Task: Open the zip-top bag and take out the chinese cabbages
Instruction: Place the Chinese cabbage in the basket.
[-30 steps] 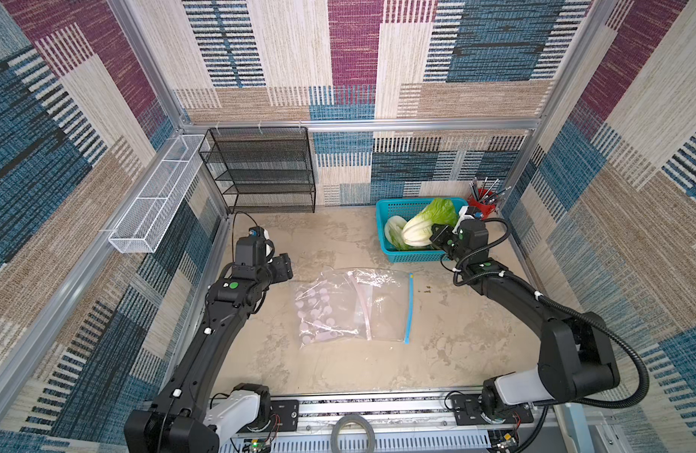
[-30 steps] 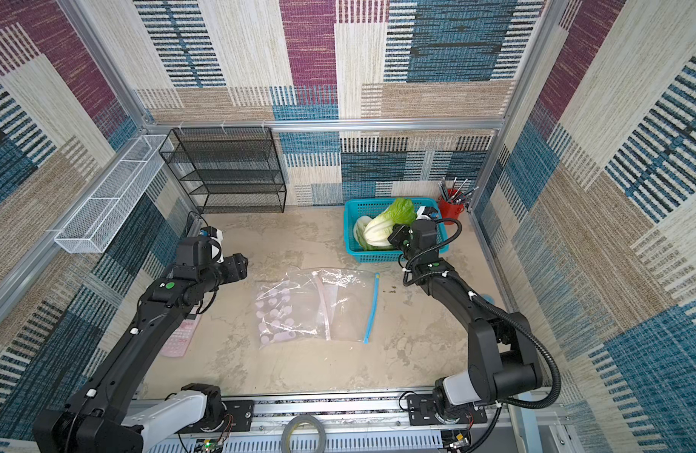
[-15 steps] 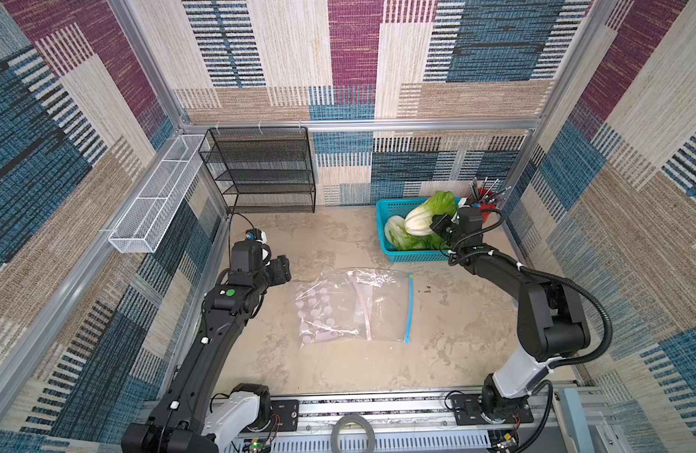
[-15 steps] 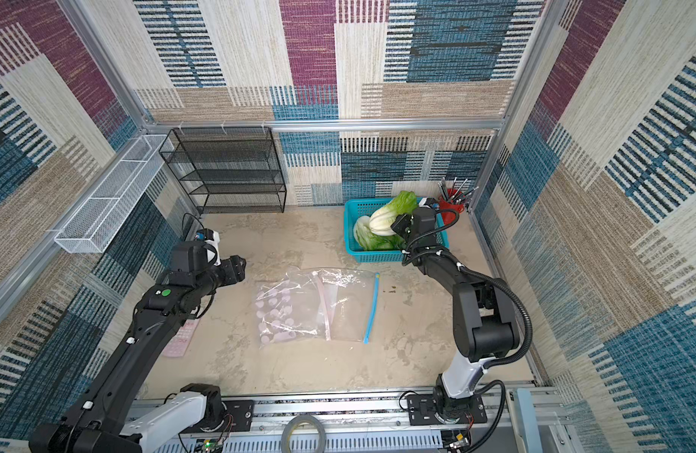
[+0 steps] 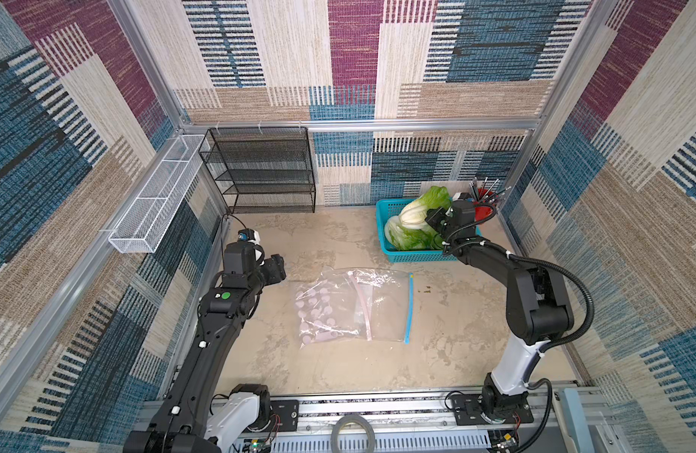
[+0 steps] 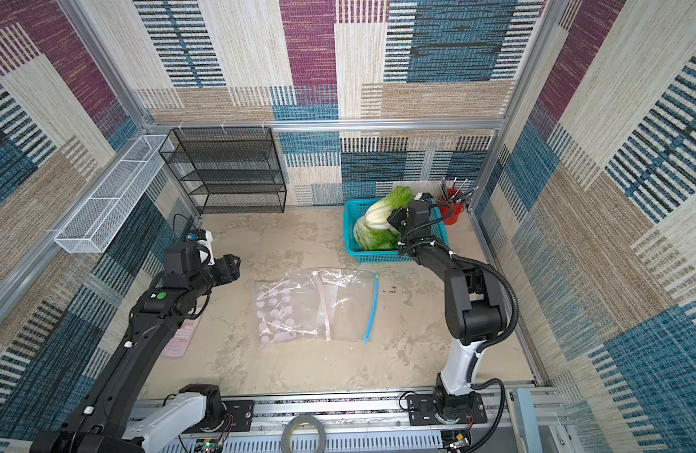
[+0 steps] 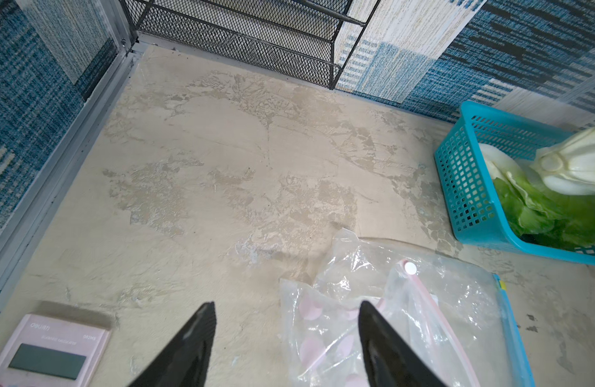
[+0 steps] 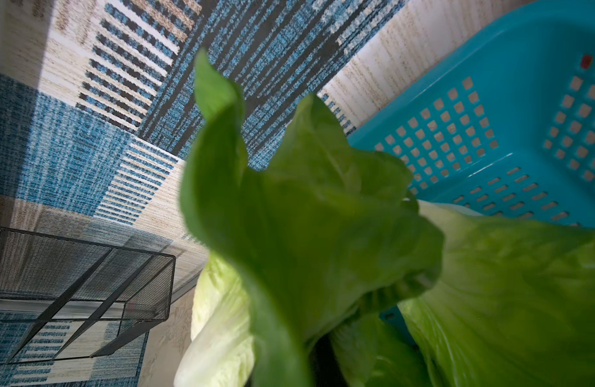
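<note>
Right gripper (image 5: 432, 219) pinched on a cabbage head (image 5: 419, 208), just over the blue basket (image 5: 401, 257) — placing step, likely the last. Bag (image 5: 354, 304) lies empty behind it. Left gripper (image 7: 286, 321) spread, idle. Next: lower, release among the others.

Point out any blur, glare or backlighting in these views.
Right wrist view: the held cabbage leaf is close, soft and backlit dark. Left wrist view: glare on the zip-top bag, and the dark fingers are soft. Both top views: sharp and evenly lit.
</note>
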